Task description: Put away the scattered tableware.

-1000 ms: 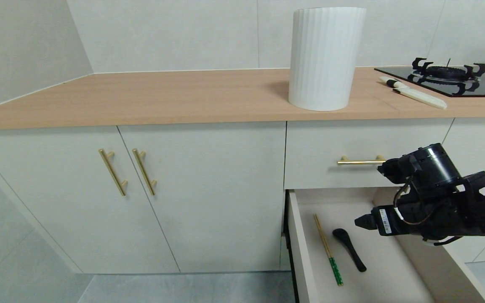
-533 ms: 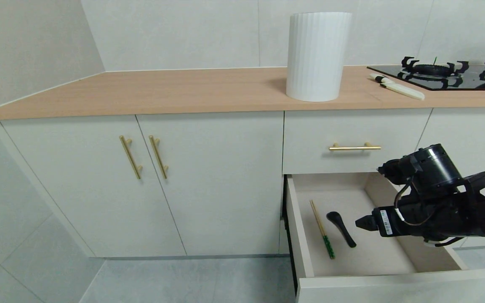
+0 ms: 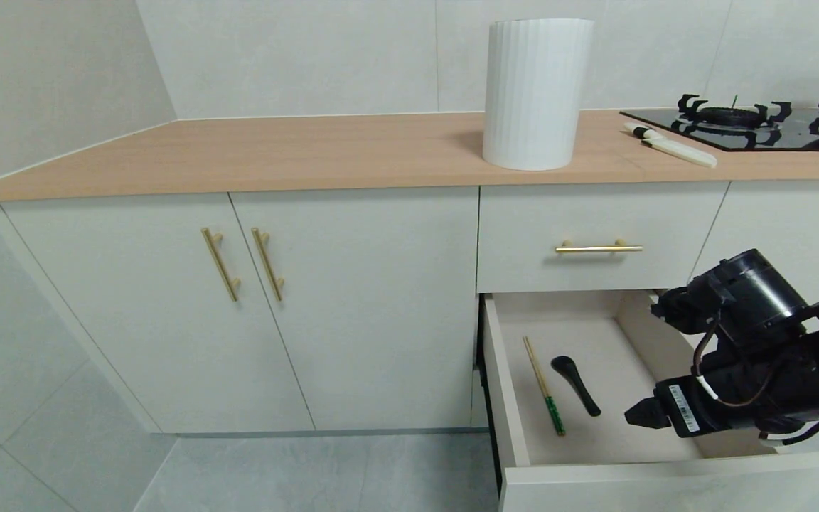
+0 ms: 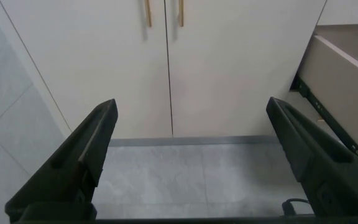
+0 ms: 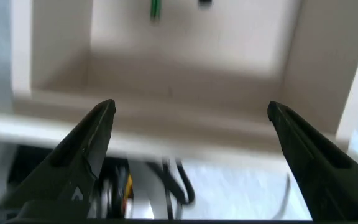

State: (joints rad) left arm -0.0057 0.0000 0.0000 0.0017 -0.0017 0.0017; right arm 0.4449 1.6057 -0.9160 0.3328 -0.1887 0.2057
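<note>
Over the front right corner of the open drawer (image 3: 508,398), our right gripper (image 3: 643,416) hangs with fingers spread, holding nothing. Shutting it looks like our step: we should press flat and square on the front panel (image 3: 665,483). Inside lie pale, green-tipped chopsticks (image 3: 543,387) just beside a glossy black spoon (image 3: 576,386), not touching.

Wood counter (image 3: 310,153) w/ white cabinets (image 3: 352,306) — grey tile floor (image 3: 274,476), walls (image 3: 296,50).

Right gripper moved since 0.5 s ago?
Yes. Against the fixed drawer handle, the right gripper shifted rightward, toward the drawer front.
</note>
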